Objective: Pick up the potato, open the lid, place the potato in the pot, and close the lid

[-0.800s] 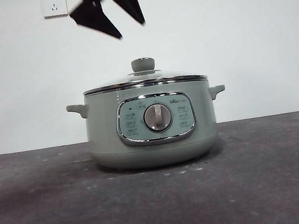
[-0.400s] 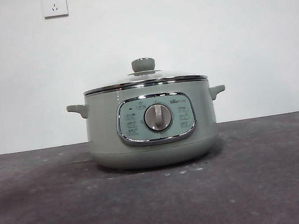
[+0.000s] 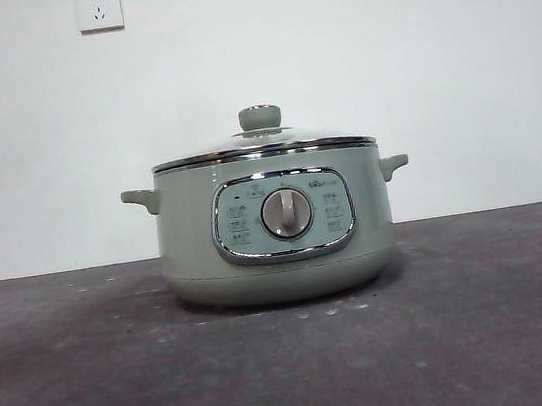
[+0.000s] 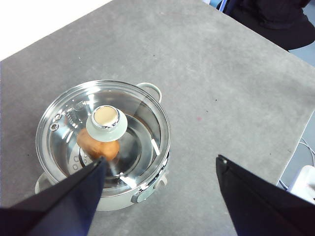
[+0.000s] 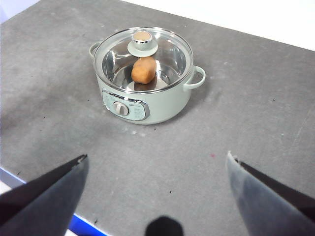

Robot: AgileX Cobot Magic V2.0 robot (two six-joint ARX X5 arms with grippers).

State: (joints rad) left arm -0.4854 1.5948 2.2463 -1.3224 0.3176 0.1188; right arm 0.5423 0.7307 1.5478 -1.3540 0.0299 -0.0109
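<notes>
The sage-green pot (image 3: pixel 275 228) stands in the middle of the table with its grey dial facing the front view. The glass lid (image 3: pixel 263 147) rests shut on its rim, green knob (image 3: pixel 259 117) on top. Through the glass, the orange-brown potato (image 5: pixel 143 70) lies inside the pot (image 5: pixel 145 78), also seen as the potato (image 4: pixel 98 145) under the knob in the left wrist view. My left gripper (image 4: pixel 160 169) hangs open high above the pot (image 4: pixel 103 147), holding nothing. My right gripper (image 5: pixel 156 164) is open, high and well back from the pot. Neither gripper shows in the front view.
The dark grey table (image 3: pixel 472 336) runs around the pot. Two wall sockets (image 3: pixel 98 7) sit on the white wall behind. The table's edge (image 5: pixel 83 226) lies near my right gripper, and a dark-clothed person (image 4: pixel 275 19) is beyond the right edge.
One second ago a black gripper hung above the lid at the top of the front view; it has risen out of that view. The pot and lid have not moved.
</notes>
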